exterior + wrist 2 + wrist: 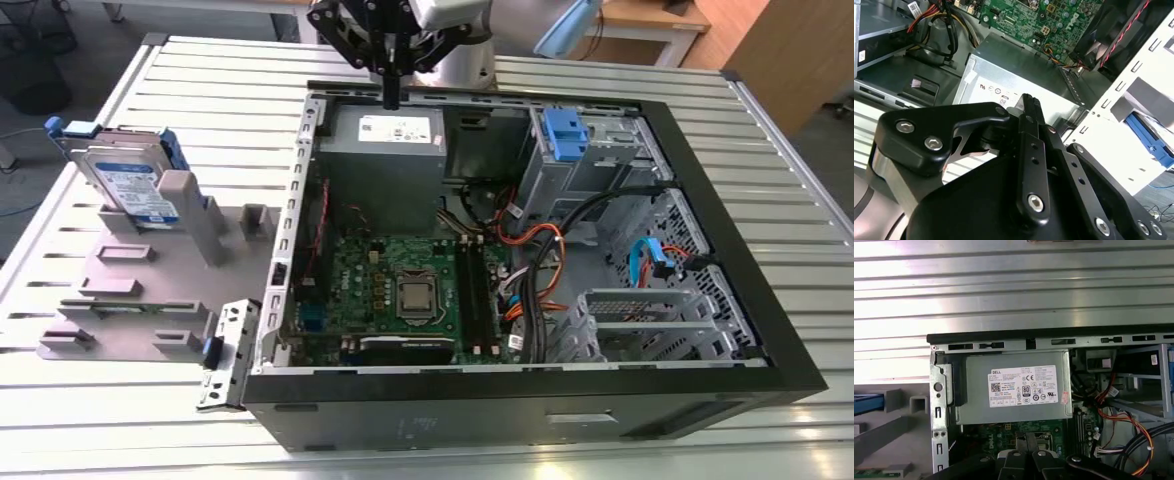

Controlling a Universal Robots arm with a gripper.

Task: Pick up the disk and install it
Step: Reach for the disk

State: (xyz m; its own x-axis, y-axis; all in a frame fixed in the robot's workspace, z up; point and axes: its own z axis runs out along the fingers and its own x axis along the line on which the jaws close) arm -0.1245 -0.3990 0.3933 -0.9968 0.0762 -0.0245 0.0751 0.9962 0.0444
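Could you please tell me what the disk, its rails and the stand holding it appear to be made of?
The disk: bare silvery metal casing with a dull sheen, and a paper-like label. Its rails: probably moulded plastic, uniform saturated blue. The stand: matte grey with blocky forms, likely plastic.

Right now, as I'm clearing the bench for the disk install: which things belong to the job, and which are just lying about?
Job: disk, standing in the grey holder; pincer, shut, over the power supply; open computer case.
Lying about: metal bracket beside the case.
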